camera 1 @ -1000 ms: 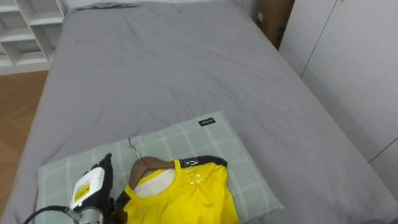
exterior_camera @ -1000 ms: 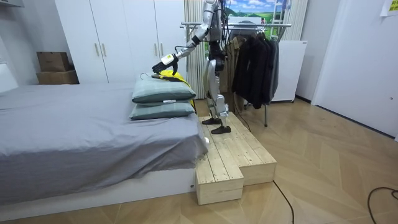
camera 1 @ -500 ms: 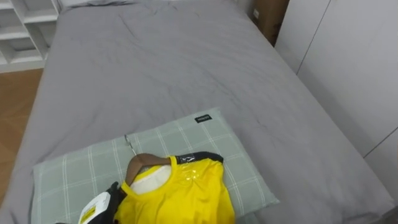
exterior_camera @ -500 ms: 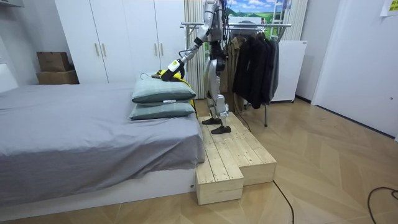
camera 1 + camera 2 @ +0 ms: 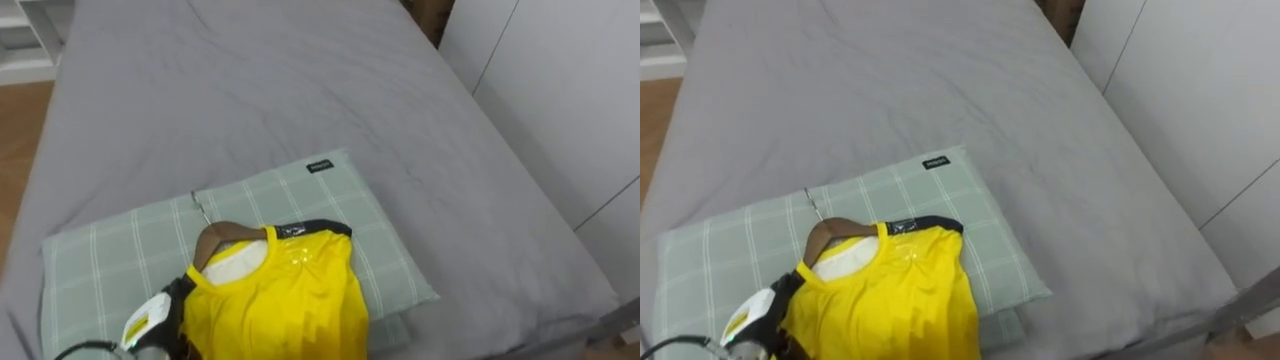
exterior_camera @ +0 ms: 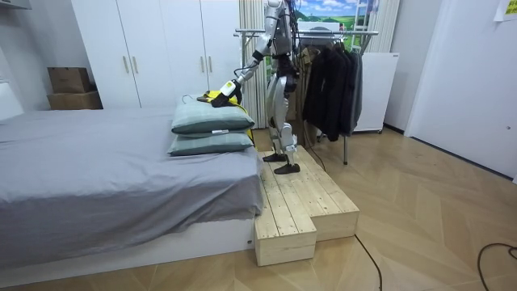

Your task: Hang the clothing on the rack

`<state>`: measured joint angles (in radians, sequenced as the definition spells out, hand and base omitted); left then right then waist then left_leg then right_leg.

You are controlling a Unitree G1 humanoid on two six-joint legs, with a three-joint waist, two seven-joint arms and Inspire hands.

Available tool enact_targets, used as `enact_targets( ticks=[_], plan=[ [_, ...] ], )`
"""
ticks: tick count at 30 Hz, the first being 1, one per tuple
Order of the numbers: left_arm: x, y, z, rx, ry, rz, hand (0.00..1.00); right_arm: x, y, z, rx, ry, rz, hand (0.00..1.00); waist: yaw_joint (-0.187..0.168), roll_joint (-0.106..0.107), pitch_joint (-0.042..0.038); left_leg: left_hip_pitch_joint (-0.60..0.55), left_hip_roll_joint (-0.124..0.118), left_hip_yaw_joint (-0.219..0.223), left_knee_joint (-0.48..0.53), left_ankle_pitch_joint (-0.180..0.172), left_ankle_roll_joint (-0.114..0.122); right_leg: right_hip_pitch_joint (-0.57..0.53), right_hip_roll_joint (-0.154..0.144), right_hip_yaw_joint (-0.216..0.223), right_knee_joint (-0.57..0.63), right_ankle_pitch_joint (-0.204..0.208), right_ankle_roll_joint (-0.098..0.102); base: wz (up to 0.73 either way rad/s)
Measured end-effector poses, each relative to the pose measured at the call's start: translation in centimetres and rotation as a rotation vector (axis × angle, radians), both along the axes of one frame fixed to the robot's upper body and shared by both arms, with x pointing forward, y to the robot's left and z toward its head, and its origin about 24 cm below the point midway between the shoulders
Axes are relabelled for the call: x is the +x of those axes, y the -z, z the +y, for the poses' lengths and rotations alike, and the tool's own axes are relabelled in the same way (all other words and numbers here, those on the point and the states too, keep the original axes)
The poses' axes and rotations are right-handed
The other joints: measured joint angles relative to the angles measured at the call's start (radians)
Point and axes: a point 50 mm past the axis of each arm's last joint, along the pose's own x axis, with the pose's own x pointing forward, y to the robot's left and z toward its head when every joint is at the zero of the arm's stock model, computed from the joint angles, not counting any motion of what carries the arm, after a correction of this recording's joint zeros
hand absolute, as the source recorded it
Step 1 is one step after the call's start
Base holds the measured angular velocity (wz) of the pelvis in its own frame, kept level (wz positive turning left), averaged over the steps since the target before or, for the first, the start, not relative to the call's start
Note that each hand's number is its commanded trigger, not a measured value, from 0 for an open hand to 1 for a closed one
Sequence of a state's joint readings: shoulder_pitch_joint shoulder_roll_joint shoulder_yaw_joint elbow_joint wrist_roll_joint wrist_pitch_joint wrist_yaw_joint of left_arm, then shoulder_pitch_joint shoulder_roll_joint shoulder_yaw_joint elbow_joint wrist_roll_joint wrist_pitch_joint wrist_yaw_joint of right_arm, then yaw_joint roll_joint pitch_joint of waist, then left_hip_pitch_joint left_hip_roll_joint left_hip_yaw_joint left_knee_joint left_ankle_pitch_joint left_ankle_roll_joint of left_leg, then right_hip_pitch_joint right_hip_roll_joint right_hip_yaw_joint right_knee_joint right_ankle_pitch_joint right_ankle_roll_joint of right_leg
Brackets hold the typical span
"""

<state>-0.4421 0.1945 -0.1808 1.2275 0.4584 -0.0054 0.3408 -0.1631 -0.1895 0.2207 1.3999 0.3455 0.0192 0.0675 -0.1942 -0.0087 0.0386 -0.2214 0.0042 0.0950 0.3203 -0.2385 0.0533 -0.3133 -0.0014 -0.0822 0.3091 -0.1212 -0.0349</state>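
Lying flat on a pale green checked pillow [image 5: 110,255] is the bright yellow shirt [image 5: 285,295], its collar still on a brown wooden hanger [image 5: 222,240] whose metal hook [image 5: 200,208] points up the bed. My left hand [image 5: 150,322] sits at the shirt's left shoulder, dark fingers [image 5: 180,290] against the collar edge; whether they are closed on the cloth I cannot tell. The pillow rests on a second one [image 6: 212,143] at the end of the grey-sheeted bed [image 5: 270,110]. I stand on a low wooden platform [image 6: 299,202] beside the bed, in front of a metal clothes rack [image 6: 331,36] hung with dark garments [image 6: 327,81].
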Motion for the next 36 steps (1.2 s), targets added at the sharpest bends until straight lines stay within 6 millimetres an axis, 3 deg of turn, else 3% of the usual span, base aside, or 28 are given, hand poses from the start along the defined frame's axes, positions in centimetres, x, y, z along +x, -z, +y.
enact_targets(
  ticks=[7, 10, 16, 20, 24, 26, 36],
  plan=[
    [1.8, -1.5, 0.1, -0.017, -0.039, -0.064, 0.00, 1.3, -0.3, 0.3, -0.002, -0.031, -0.030, 0.00, 0.001, -0.003, 0.0071, -0.085, -0.001, 0.001, 0.037, 0.000, -0.001, -0.077, -0.006, -0.002, 0.030, 0.002, -0.005, 0.00],
    [2.2, -2.0, 0.5, 0.004, -0.053, -0.096, 0.00, 1.4, -0.3, 0.3, 0.003, -0.020, -0.034, 0.00, 0.001, -0.017, 0.0150, -0.108, -0.002, 0.013, 0.041, 0.001, -0.001, -0.110, -0.007, 0.012, 0.053, 0.001, -0.006, -0.07],
    [2.7, -2.9, 1.2, 0.033, -0.067, -0.138, 0.00, 1.5, -0.4, 0.3, 0.004, -0.011, -0.039, 0.00, 0.000, -0.031, 0.0176, -0.153, -0.002, 0.024, 0.063, 0.003, -0.001, -0.165, -0.004, 0.030, 0.074, 0.000, -0.008, -0.05],
    [3.9, -4.2, 1.6, 0.047, -0.073, -0.189, 0.00, 2.0, -0.5, 0.3, -0.002, 0.003, -0.055, 0.00, 0.002, -0.050, 0.0246, -0.203, -0.004, 0.022, 0.096, 0.004, -0.002, -0.216, -0.012, 0.025, 0.106, -0.001, -0.011, 0.04],
    [4.6, -5.1, 1.6, 0.032, -0.081, -0.228, 0.00, 2.2, -0.6, 0.2, -0.016, 0.016, -0.059, 0.00, 0.001, -0.058, 0.0238, -0.248, -0.006, 0.017, 0.129, 0.004, -0.002, -0.254, -0.016, 0.024, 0.126, -0.002, -0.012, 0.06],
    [4.9, -5.4, 1.7, 0.028, -0.085, -0.241, 1.00, 2.2, -0.6, 0.3, -0.015, 0.013, -0.057, 0.00, -0.003, -0.058, 0.0238, -0.269, -0.006, 0.010, 0.147, 0.004, -0.002, -0.264, -0.014, 0.023, 0.123, 0.000, -0.011, 0.07],
    [5.3, -6.5, 3.1, 0.047, -0.110, -0.290, 1.00, 2.2, -0.6, 0.5, -0.007, 0.000, -0.055, 0.00, -0.003, -0.056, 0.0213, -0.283, 0.004, 0.016, 0.150, 0.006, 0.001, -0.263, -0.007, 0.021, 0.101, 0.040, -0.014, -0.02]
  ],
)
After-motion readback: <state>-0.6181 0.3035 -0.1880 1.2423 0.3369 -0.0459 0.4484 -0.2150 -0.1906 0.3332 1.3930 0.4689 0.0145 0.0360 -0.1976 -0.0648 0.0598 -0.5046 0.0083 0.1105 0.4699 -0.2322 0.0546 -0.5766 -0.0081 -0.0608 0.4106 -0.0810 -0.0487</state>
